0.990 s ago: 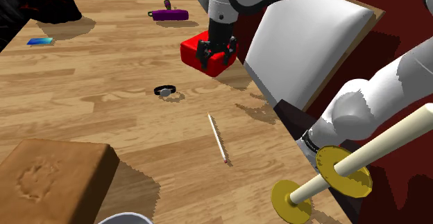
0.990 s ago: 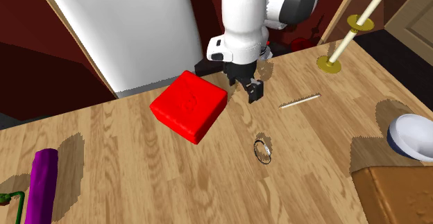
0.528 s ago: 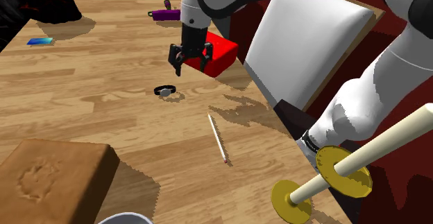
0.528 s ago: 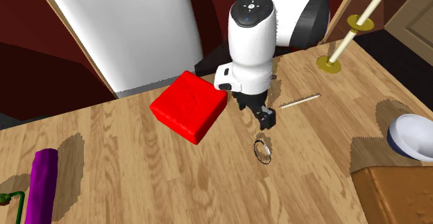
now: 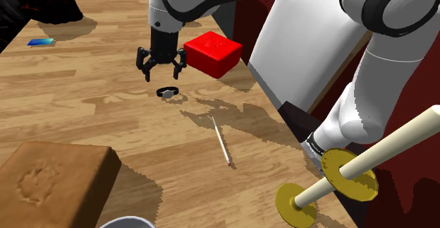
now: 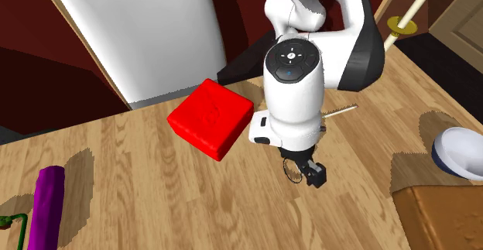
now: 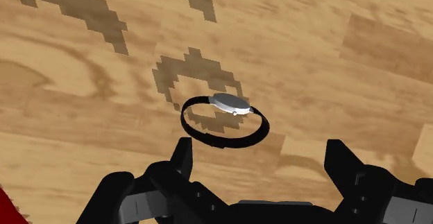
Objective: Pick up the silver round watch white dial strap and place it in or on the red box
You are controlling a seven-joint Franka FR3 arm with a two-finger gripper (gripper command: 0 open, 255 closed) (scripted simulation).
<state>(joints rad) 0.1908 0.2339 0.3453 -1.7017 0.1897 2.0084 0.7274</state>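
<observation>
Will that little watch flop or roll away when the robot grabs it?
Probably light: the watch is small beside the open gripper. Its thin dark strap forms a loop that might squash or twist when pinched. The smooth silver case could slip.

A silver round watch (image 7: 231,104) with a dark looped strap lies on the wooden tabletop (image 5: 84,121), apart from the red box (image 5: 212,53).

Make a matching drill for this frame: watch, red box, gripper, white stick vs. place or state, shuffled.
1 watch
2 red box
3 gripper
4 white stick

A open, holding nothing
B near the table edge, beside the white panel
C on the table, under the gripper
D shoulder view: lower right of the watch

Pairs: 1-C, 2-B, 3-A, 4-D
</observation>
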